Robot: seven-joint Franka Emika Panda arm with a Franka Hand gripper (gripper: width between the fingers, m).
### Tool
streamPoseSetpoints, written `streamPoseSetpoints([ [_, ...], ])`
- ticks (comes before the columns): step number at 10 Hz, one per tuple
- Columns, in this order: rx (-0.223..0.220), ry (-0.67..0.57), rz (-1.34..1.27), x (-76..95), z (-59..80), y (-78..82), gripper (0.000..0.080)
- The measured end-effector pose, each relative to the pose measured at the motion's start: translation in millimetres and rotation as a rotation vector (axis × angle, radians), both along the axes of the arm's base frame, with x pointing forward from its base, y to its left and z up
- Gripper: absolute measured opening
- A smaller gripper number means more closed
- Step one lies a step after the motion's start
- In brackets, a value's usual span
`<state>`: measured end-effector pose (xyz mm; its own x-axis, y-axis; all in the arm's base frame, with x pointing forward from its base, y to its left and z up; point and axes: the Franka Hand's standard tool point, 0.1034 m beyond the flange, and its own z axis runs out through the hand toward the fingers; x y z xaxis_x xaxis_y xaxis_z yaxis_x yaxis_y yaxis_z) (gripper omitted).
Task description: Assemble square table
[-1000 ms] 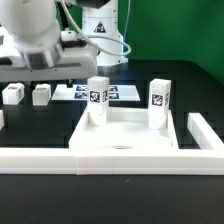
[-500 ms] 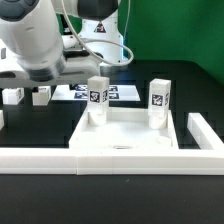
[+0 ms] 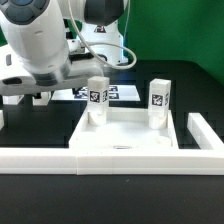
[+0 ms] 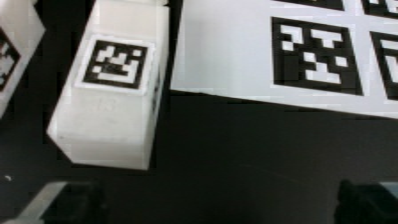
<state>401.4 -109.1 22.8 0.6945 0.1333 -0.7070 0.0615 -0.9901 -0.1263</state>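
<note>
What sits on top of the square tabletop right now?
Two tagged legs stand upright at the square tabletop's far corners: first leg, second leg. Their bases hide the corner holes beneath.

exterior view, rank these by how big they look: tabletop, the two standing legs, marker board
1. tabletop
2. leg on the exterior view's left and leg on its right: alike, no ranking between them
3. marker board: unsure, it lies farther back and is partly hidden
</note>
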Motion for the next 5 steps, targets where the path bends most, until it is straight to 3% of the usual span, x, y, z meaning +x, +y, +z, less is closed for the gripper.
streamPoseSetpoints([
  [3, 0.016, 0.007, 0.021, -1.7, 0.9, -0.9, 0.0649],
  [5, 0.056, 0.076, 0.049, -22.0, 23.2, -31.6, 0.0649],
])
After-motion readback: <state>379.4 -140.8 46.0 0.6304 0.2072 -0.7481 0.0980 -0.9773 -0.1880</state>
